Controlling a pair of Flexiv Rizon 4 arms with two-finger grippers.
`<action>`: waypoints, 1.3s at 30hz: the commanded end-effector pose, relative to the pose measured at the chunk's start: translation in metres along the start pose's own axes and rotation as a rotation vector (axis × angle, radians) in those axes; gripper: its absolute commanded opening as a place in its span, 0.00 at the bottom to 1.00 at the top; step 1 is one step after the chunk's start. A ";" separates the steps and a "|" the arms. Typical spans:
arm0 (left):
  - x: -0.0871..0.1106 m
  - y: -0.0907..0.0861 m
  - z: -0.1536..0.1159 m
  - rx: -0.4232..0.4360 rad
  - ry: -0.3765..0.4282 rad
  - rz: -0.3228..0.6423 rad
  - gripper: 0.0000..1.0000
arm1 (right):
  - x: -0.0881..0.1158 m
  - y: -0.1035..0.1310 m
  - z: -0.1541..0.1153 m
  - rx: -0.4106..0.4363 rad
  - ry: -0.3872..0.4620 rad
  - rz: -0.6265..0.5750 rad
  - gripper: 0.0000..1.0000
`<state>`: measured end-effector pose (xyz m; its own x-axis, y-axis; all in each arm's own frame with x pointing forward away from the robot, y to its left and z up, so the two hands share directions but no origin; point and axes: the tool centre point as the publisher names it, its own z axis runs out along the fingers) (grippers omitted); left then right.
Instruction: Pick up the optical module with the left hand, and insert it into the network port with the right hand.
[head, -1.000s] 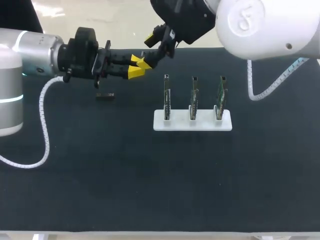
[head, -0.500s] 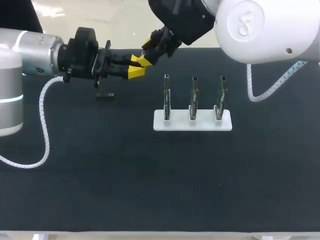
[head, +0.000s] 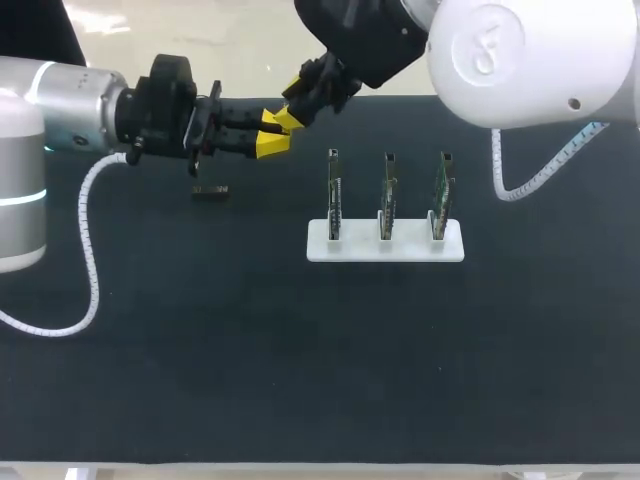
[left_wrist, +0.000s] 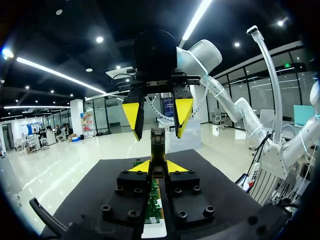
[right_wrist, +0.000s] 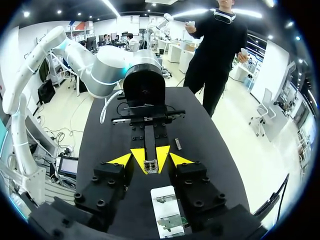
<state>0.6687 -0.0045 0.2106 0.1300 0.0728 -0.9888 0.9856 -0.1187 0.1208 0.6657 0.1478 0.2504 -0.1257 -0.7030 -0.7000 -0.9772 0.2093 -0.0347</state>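
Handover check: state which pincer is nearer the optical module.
Left. The left pincer is shut on the optical module; the right pincer is open, flanking its free end without touching.

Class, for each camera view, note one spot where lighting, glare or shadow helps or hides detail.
Head view: highlights glare on the right arm's glossy white shell; the small dark oblong piece nearly vanishes against the matte black table cover. Left wrist view: the black right tool is dark, lit from behind. Right wrist view: the slim metal optical module is evenly lit, clear.
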 end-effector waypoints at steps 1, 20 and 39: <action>0.000 0.001 0.000 0.001 0.001 0.000 0.00 | -0.002 0.000 0.002 0.001 0.001 0.002 0.39; 0.000 0.001 0.000 0.001 0.001 0.000 0.00 | -0.001 -0.002 0.004 -0.003 0.006 -0.006 0.00; 0.000 0.001 0.000 0.001 0.001 0.000 0.00 | -0.001 -0.001 0.004 -0.004 0.015 -0.009 0.00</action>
<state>0.6689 -0.0042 0.2097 0.1294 0.0733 -0.9889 0.9857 -0.1184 0.1202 0.6673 0.1499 0.2492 -0.1177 -0.7143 -0.6899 -0.9794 0.1984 -0.0383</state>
